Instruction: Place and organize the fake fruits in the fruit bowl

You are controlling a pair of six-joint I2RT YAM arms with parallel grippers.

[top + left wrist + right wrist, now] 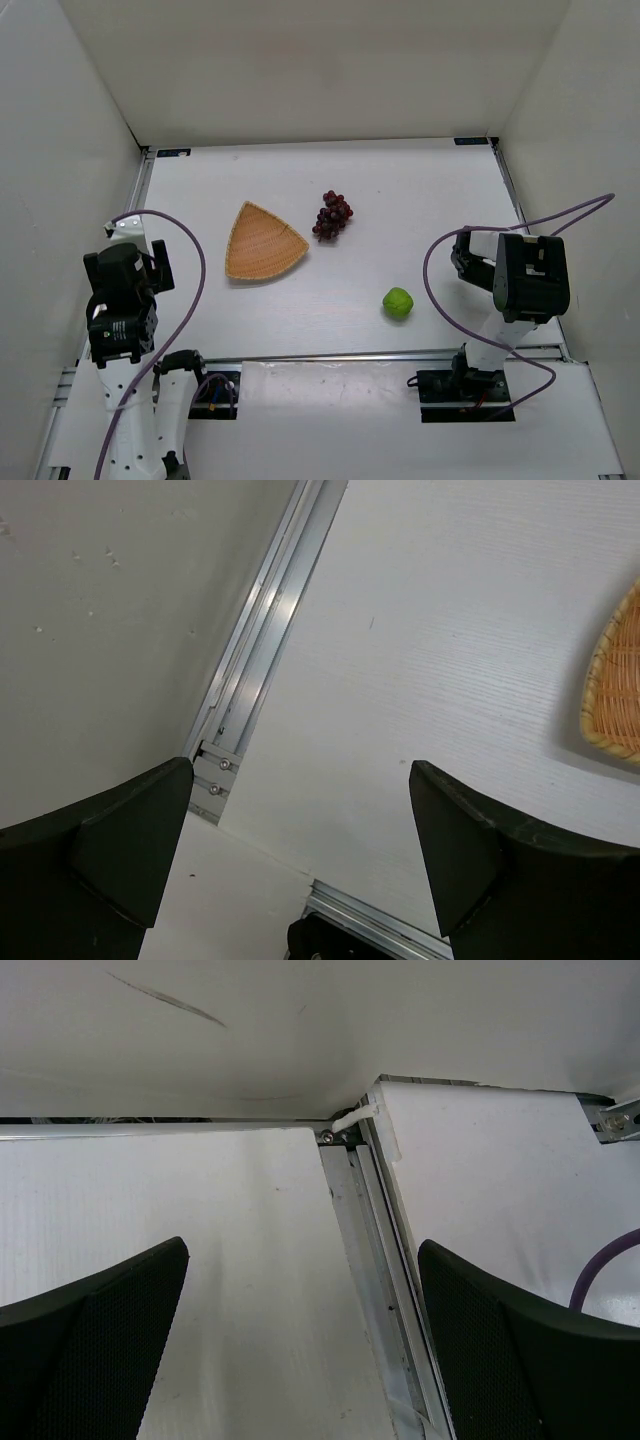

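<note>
Both wide and empty: left tool (300, 770), right tool (302, 1250); suggest the right straddle the green fruit (398, 302), lower right of centre, evenly before closing gently

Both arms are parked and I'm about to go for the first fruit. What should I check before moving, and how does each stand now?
1. Left fingers open and empty: ok.
2. Right fingers open and empty: ok.
3. Basket flat on the table, nothing in it: ok.
4. Green fruit alone on open table, on the right arm's side: ok.
5. Grapes uncovered, by the basket's right corner: ok; whether they touch it: cannot tell.
6. Fruits in the basket: not ok, both outside.
</note>
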